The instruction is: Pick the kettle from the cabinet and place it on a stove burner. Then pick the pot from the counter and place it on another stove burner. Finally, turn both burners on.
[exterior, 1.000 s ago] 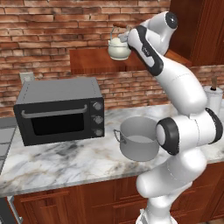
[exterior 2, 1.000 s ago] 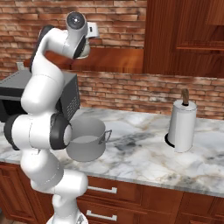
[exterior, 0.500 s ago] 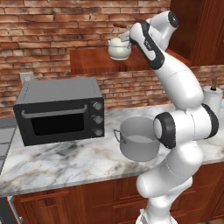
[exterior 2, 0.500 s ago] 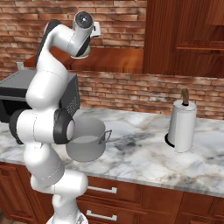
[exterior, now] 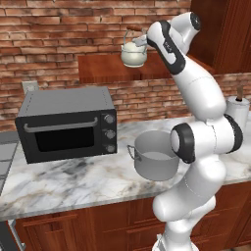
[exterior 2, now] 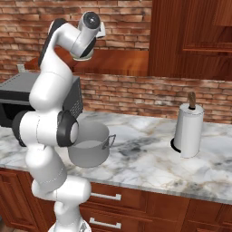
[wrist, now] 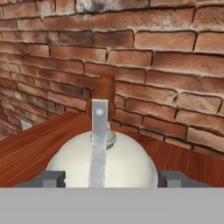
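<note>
Cream-white kettle (wrist: pixel 103 164) sits between the gripper (wrist: pixel 109 178) fingertips (wrist: pixel 49 178); contact hidden, so we cannot tell whether it grips.

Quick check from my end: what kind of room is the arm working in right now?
A home kitchen, rendered in simulation. A marble counter over wooden drawer fronts carries a black toaster oven and a grey pot, a paper-towel roll stands further along, and a cream kettle sits on a wooden ledge against brick.

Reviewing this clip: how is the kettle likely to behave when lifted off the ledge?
The kettle has a smooth, round body, so it may slip between the hand's fingers. It looks small, so probably light. If the arched handle pivots, the body could swing.
</note>
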{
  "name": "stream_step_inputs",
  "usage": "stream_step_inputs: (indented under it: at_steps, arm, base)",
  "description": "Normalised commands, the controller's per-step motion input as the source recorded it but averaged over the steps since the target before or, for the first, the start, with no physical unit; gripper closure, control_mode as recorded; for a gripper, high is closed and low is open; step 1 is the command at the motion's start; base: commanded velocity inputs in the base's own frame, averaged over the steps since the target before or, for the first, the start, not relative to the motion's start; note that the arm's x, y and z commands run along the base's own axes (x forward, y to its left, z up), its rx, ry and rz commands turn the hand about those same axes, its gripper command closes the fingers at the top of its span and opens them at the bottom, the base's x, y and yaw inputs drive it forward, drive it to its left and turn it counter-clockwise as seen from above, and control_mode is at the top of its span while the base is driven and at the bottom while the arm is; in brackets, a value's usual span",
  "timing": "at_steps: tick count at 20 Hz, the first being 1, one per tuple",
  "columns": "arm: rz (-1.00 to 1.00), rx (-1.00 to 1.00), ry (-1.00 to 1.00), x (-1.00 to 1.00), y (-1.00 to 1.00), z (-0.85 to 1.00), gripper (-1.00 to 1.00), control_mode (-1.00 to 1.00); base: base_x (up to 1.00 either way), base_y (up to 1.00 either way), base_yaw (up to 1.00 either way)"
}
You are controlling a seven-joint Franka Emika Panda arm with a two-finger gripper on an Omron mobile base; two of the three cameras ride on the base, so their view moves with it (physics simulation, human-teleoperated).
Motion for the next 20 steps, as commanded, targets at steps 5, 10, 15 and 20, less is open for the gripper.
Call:
stream_step_inputs:
  at_steps: [5,10,15,20]
  arm:
    - [0.04,0.00,0.00,0.05,0.04,0.00,1.00,-1.00]
    - [0.02,0.00,0.00,0.00,0.00,0.00,1.00,-1.00]
    - [0.00,0.00,0.00,0.00,0.00,0.00,1.00,-1.00]
    - [0.00,0.00,0.00,0.00,0.00,0.00,1.00,-1.00]
  base:
    - [0.00,0.00,0.00]
    - [0.00,0.00,0.00]
    - [0.00,0.00,0.00]
    - [0.00,0.00,0.00]
